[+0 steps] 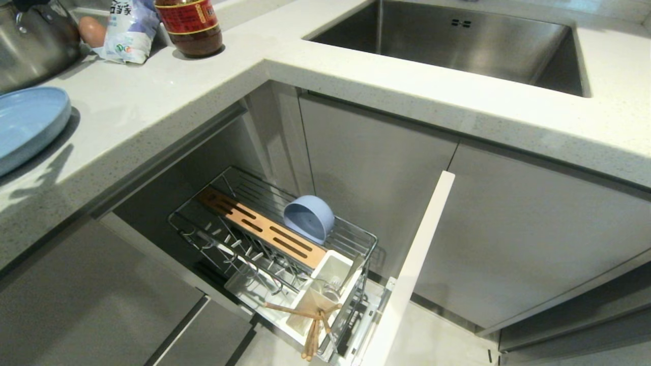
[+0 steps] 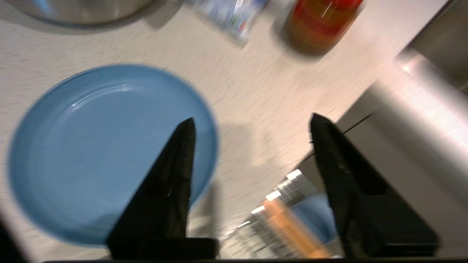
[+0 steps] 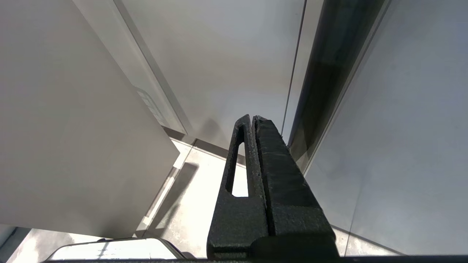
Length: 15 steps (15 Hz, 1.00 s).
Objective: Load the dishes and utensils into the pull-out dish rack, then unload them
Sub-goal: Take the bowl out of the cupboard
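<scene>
Head view, matte round plate (image 1: 28, 124), wire rack (image 1: 274, 244)

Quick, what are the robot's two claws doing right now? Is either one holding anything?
Left gripper: open, holding nothing, above the counter beside the blue plate.
Right gripper: shut, holding nothing, parked low by the cabinet fronts.

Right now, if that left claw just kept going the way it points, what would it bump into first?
Probably the counter, just beside the blue plate; its open jaws straddle the plate's edge, though depth is hard to judge.

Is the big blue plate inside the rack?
No, the plate lies on the counter, while only the bowl sits in the rack.
</scene>
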### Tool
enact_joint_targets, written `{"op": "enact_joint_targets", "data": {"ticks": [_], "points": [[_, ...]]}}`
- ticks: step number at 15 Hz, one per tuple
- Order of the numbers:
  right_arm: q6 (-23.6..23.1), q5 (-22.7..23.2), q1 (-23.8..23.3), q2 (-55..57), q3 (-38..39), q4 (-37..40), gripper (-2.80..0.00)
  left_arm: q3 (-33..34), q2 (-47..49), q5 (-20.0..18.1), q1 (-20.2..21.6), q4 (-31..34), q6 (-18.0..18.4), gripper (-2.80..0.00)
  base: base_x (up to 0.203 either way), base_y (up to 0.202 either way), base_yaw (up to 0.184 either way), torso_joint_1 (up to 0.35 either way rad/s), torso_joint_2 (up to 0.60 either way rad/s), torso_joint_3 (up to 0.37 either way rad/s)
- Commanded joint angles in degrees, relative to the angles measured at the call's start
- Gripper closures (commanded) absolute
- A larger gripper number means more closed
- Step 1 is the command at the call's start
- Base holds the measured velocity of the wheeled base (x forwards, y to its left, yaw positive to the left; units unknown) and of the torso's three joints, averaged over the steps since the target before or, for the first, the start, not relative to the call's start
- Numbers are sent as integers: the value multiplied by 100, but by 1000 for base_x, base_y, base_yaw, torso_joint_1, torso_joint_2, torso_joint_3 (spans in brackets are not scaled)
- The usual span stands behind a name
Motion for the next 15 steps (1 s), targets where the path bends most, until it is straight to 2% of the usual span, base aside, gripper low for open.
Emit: {"op": "enact_joint_targets", "data": {"ticks": [1, 2, 5, 7, 9, 10, 15], "points": [[3, -1, 1, -24, 0, -2, 0, 121, -528, -100, -33, -560, -745, 0, 0, 0, 0, 0, 0, 0], [3, -1, 1, -24, 0, -2, 0, 159, -552, -167, -86, -664, -951, 0, 0, 0, 0, 0, 0, 0], [3, -1, 1, -24, 0, -2, 0, 716, -473, -596, -416, -779, -2314, 0, 0, 0, 0, 0, 0, 0], [3, -1, 1, -24, 0, -2, 0, 878, -203, -940, -1060, -780, -2624, 0, 0, 0, 0, 0, 0, 0], [3, -1, 1, -24, 0, -2, 0, 1046, 316, -1061, -1702, -770, -2998, 0, 0, 0, 0, 0, 0, 0], [3, -1, 1, -24, 0, -2, 0, 1192, 574, -1088, -1862, -767, -3194, 0, 0, 0, 0, 0, 0, 0], [3, -1, 1, -24, 0, -2, 0, 1672, 1667, -1163, -1964, -806, -3609, 0, 0, 0, 0, 0, 0, 0]]}}
